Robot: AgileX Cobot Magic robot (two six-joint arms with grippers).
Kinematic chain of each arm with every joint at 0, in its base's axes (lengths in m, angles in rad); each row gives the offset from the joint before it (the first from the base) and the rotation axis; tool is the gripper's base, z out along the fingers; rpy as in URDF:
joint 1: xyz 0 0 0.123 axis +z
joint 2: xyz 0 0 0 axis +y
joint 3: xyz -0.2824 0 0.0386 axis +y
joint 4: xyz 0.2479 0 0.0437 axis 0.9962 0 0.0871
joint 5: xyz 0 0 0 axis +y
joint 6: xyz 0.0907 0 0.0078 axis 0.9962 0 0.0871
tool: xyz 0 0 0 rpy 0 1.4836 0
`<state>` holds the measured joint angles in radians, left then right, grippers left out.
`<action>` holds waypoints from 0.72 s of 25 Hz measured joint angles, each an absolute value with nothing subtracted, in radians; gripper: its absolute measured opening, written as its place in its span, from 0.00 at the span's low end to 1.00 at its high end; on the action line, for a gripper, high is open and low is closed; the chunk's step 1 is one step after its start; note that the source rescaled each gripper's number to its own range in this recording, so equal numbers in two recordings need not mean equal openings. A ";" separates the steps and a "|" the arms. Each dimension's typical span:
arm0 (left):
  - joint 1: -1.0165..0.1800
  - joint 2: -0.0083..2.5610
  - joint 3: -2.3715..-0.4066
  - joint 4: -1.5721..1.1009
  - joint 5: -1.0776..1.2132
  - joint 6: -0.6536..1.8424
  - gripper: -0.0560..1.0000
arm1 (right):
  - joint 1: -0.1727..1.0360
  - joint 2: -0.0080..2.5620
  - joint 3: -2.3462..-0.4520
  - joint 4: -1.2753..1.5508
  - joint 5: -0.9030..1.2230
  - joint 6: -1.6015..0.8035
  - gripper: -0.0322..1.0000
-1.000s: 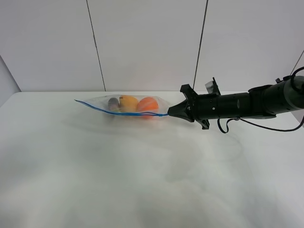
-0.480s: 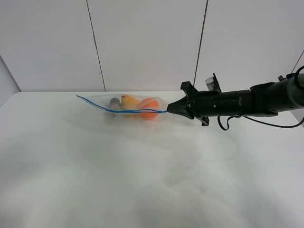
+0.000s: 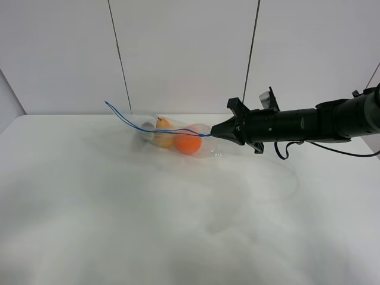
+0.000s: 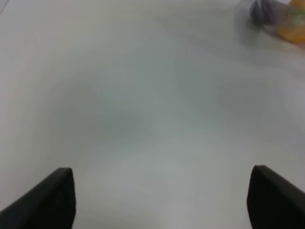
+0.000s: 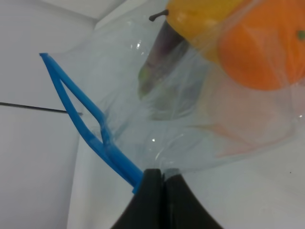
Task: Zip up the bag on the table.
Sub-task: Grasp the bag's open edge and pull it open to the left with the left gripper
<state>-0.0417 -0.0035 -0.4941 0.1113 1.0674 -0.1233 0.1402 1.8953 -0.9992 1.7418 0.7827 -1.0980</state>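
Note:
The clear bag (image 3: 169, 133) lies at the far middle of the white table (image 3: 178, 225), holding an orange (image 3: 188, 144), a yellow fruit (image 3: 164, 135) and a dark eggplant (image 3: 146, 135). Its blue zipper strip (image 3: 142, 126) rises from my right gripper up to the left, partly parted in the right wrist view (image 5: 81, 126). My right gripper (image 3: 216, 134) is shut on the strip's right end (image 5: 159, 179) and holds it above the table. My left gripper (image 4: 159, 191) is open over bare table; the bag's corner (image 4: 279, 19) shows far off.
White wall panels with dark seams stand behind the table's far edge (image 3: 119, 114). The right arm (image 3: 309, 124) stretches in from the right, with a cable hanging beneath it.
My right gripper has lifted the zipper end slightly. The strip's left end has risen, and the bag with the fruit has tilted and sagged toward the table.

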 joint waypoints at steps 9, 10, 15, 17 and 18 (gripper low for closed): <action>-0.042 -0.004 -0.494 0.111 1.064 -0.108 1.00 | 0.140 1.895 -0.999 1.739 0.764 -1.098 0.03; -0.042 -0.004 -0.494 0.111 1.063 -0.108 1.00 | 0.140 1.895 -0.999 1.737 0.764 -1.098 0.03; -0.042 -0.004 -0.507 0.110 1.015 -0.108 1.00 | 0.140 1.895 -0.999 1.731 0.763 -1.098 0.03; -0.042 -0.004 -0.510 0.110 0.971 -0.107 1.00 | 0.140 1.895 -0.999 1.730 0.763 -1.098 0.03; -0.042 -0.004 -0.512 0.110 0.959 -0.107 1.00 | 0.140 1.895 -0.999 1.730 0.763 -1.098 0.03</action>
